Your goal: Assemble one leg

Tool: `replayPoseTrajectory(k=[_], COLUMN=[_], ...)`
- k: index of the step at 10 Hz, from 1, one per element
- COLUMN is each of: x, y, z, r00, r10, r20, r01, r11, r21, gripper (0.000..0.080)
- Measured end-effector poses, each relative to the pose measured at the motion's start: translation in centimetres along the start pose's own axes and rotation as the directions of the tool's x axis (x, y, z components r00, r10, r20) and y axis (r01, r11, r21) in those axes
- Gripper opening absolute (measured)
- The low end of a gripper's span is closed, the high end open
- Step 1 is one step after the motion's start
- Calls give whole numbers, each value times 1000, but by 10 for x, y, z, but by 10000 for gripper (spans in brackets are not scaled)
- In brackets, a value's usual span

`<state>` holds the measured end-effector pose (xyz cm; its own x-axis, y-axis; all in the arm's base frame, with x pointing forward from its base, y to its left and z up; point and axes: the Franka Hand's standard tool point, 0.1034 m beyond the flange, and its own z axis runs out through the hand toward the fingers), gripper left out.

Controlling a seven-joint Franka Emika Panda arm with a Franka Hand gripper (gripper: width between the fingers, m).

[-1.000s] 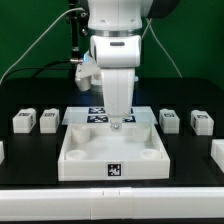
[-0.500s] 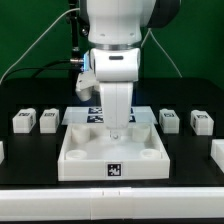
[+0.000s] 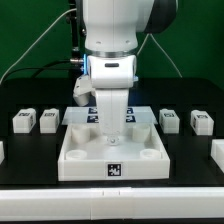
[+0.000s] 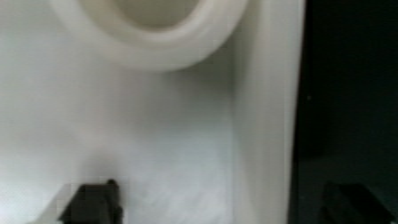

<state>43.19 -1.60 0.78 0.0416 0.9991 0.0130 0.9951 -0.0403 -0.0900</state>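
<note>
The large white tray-like piece [image 3: 110,155] lies mid-table with a marker tag on its front wall. Small white legs with marker tags stand on either side: two on the exterior view's left [image 3: 22,121] [image 3: 47,120] and two on its right [image 3: 170,119] [image 3: 201,121]. My gripper [image 3: 112,133] hangs low over the back part of the tray. In the wrist view the gripper [image 4: 214,205] is open and holds nothing. One dark fingertip [image 4: 93,200] is over the tray's floor, the other over the black table beyond the tray's rim [image 4: 267,120]. A round socket [image 4: 151,30] shows ahead.
The marker board [image 3: 92,113] lies behind the tray, partly hidden by my arm. Two more white pieces are cut off at the table's left edge [image 3: 2,150] and right edge [image 3: 218,152]. Cables hang at the back.
The arm has shifted toward the exterior view's left and come down a little over the tray's back part. The legs and the tray have not moved.
</note>
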Motion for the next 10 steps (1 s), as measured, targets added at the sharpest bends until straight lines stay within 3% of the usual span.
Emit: replayPoseTrajectory(k=[1, 3, 4, 5, 10], x=[0, 0, 0, 0, 0], y=[0, 0, 1, 2, 4], z=[0, 0, 0, -1, -2], r00=[1000, 1000, 1000, 1000, 1000], r10=[0, 0, 0, 0, 0], r20=[0, 0, 0, 0, -1], r01=[0, 0, 0, 0, 0], r11=[1000, 1000, 1000, 1000, 1000], r21=[0, 1, -3, -10, -19], gripper=[519, 150, 150, 64, 64])
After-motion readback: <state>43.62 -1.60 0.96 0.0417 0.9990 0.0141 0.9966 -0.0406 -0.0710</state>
